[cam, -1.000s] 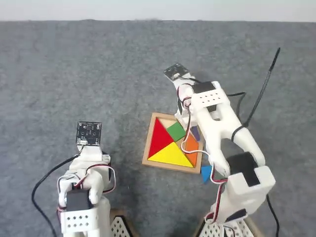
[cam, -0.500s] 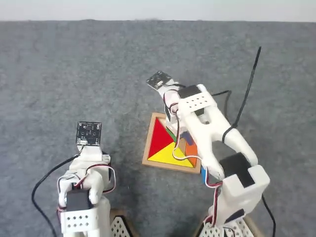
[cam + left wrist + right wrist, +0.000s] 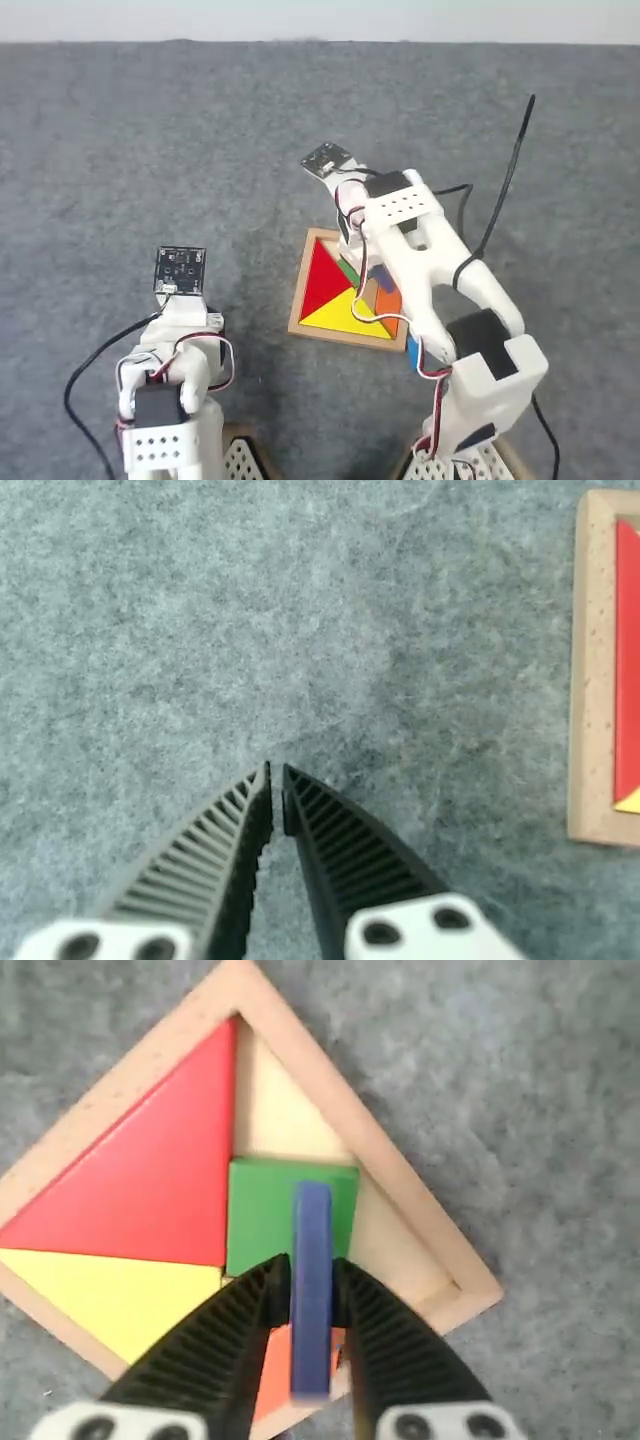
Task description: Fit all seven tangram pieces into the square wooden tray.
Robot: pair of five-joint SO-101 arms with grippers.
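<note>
We noted the tray [image 3: 350, 1135] on the grey worktop [image 3: 150, 130], partly filled. Left gripper [image 3: 277, 772] was closed, empty, beside it. Right gripper [image 3: 310, 1263] pinched the blue piece [image 3: 313, 1220] on edge above the green square [image 3: 260, 1225]. We judged the piece light, rigid and smooth, best gripped across its flat faces.

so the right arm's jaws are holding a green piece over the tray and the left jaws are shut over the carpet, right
Not green: the right wrist view shows the jaws holding a blue piece, edge-on, over the tray. The green square lies in it. The rest is right.
</note>
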